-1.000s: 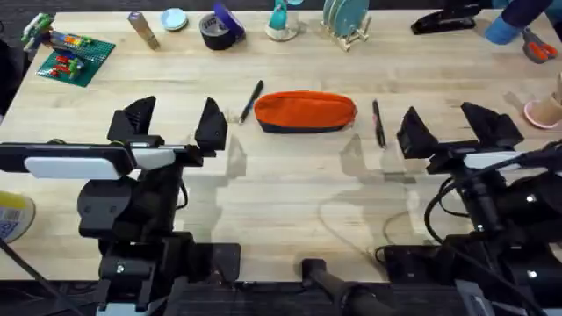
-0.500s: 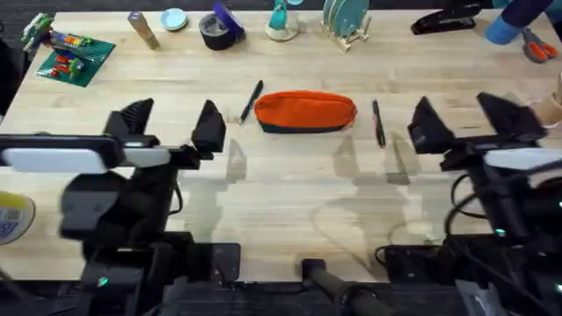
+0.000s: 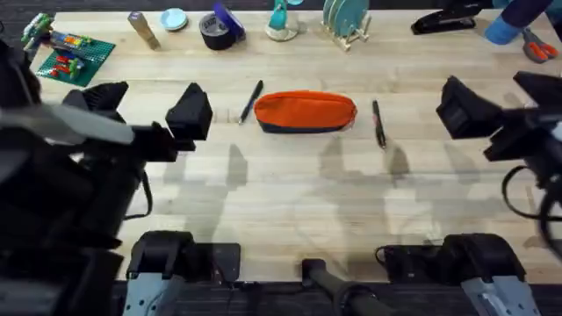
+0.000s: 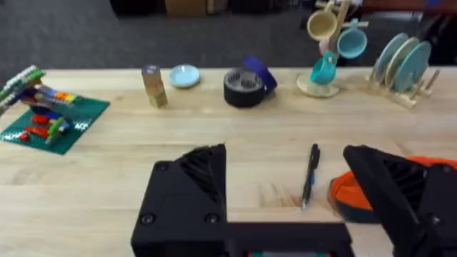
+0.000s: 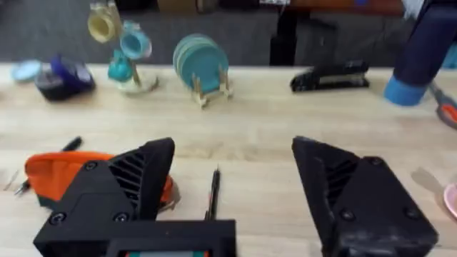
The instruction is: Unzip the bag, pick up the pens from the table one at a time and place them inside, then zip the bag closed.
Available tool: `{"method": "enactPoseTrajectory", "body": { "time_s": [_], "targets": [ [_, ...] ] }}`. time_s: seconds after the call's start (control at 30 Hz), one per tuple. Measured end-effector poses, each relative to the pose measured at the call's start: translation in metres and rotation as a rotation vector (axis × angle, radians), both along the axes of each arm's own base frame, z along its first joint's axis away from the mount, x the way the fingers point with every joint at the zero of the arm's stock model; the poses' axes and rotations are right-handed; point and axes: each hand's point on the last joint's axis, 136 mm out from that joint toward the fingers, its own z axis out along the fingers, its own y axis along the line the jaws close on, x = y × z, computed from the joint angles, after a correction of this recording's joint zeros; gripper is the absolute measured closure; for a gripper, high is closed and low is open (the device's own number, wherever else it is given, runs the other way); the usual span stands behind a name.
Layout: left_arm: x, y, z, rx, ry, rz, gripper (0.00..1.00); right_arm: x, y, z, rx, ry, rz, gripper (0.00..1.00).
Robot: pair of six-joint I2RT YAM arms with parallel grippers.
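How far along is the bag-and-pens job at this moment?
Nothing looks done yet. The orange bag lies flat on the table, with no opening showing. One pen lies at its left end, the other pen off its right. The left pincer and right pincer are both open and empty. Unzipping, loading and zipping remain.

A light butcher-block table (image 3: 290,197) of narrow plank strips runs wide under even overhead light, soft shadows falling on the wood. Beyond its far edge lies grey carpeted floor (image 4: 86,32). Dark furniture legs (image 5: 285,43) and a brown cardboard box (image 4: 187,6) stand at the back of the room.
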Motion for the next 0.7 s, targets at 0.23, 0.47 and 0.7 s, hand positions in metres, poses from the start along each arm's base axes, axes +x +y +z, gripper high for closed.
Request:
{"method": "enactPoseTrajectory", "body": {
  "time_s": [0.23,0.47,0.7],
  "targets": [
    [0.010,0.000,0.008,-0.001,0.165,0.000,0.008,0.013,0.000,0.001,0.001,0.203,0.000,0.006],
    [0.024,-0.003,0.005,-0.008,0.325,-0.018,0.008,0.023,0.008,-0.007,0.021,0.432,0.041,0.006],
    [0.034,-0.006,-0.001,-0.018,0.485,-0.032,0.008,0.037,0.012,-0.016,0.051,0.631,0.050,0.006]
  ]
}}
